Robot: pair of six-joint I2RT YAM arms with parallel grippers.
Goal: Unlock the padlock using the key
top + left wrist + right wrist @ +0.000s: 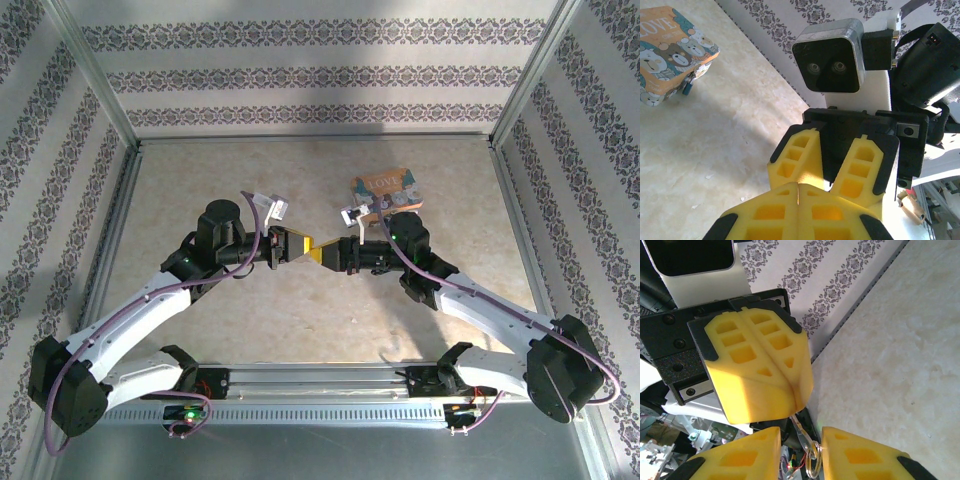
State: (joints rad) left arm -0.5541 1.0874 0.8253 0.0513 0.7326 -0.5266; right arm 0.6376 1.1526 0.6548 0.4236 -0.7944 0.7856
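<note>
An orange box with "LOVE" and cartoon bears lies on the table just beyond my right wrist. The small blue padlock (pixel 687 89) hangs at its lower edge. My two grippers meet tip to tip above the table's middle. The left gripper (pixel 305 248) (pixel 799 187) (pixel 795 407) is shut, and a thin silvery key (pixel 802 430) sticks out of its pinched tips. A wire ring (pixel 813 460) dangles from the key's free end. My right gripper (pixel 323 252) (pixel 800 440) has its fingers apart on either side of the key and ring.
The beige marbled table (pixel 250 180) is boxed in by patterned walls with metal frame posts (pixel 120 200). In the left wrist view, the right arm's camera housing (pixel 830 57) sits close behind its yellow fingers (pixel 800 155).
</note>
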